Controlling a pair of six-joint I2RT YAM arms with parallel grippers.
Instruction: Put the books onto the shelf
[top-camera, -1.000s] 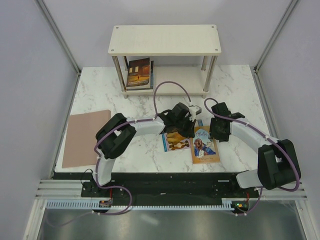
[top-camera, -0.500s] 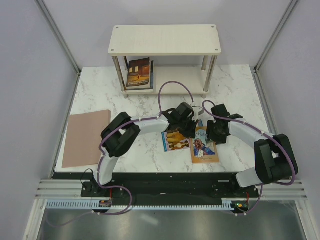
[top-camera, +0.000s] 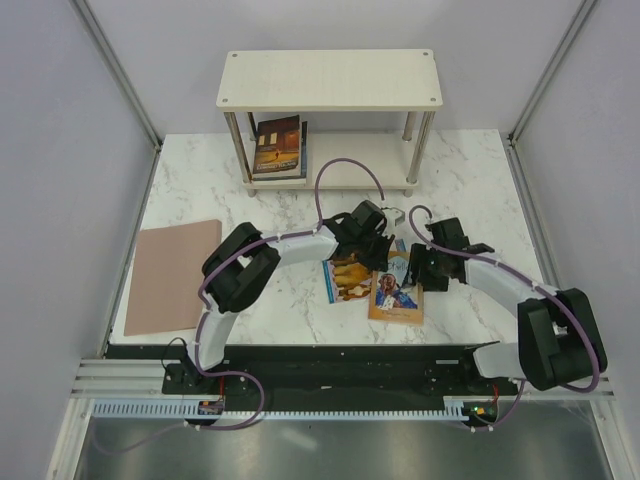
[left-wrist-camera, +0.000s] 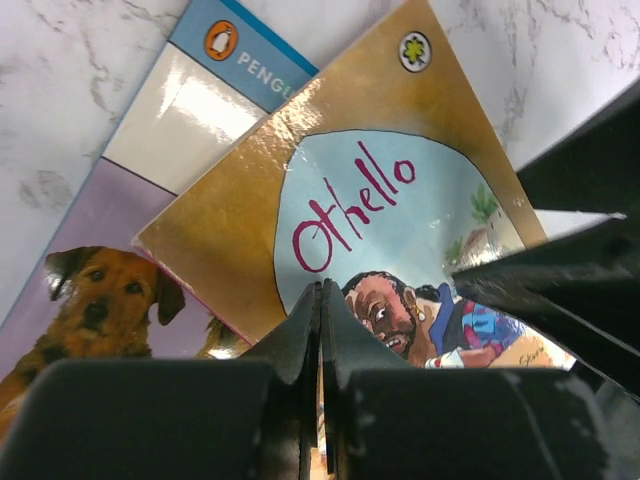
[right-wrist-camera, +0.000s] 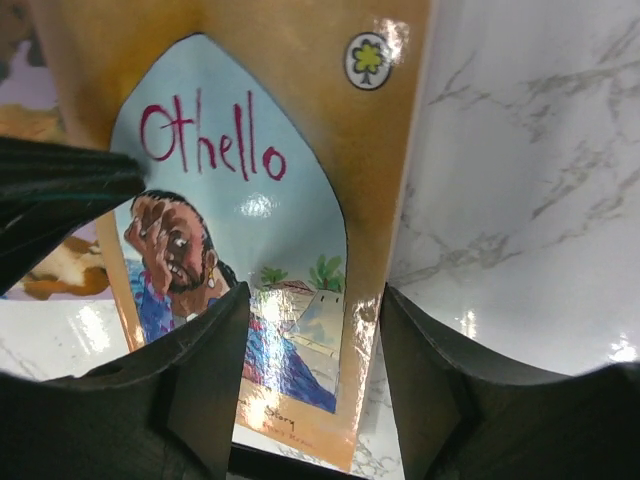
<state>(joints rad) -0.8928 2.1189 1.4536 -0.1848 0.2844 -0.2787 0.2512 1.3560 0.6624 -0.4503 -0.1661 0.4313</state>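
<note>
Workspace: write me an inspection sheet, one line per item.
Surface: white marble-pattern tabletop.
Job's things: shelf at back, dark-covered books on its lower tier; Othello book overlapping dog book on the table.
Clutter: pinkish-brown sheet, left.
Grippers: left gripper shut over Othello; right gripper open, straddling its edge.
Cables: purple cable loops before the shelf.
Surroundings: pale enclosure walls.
</note>
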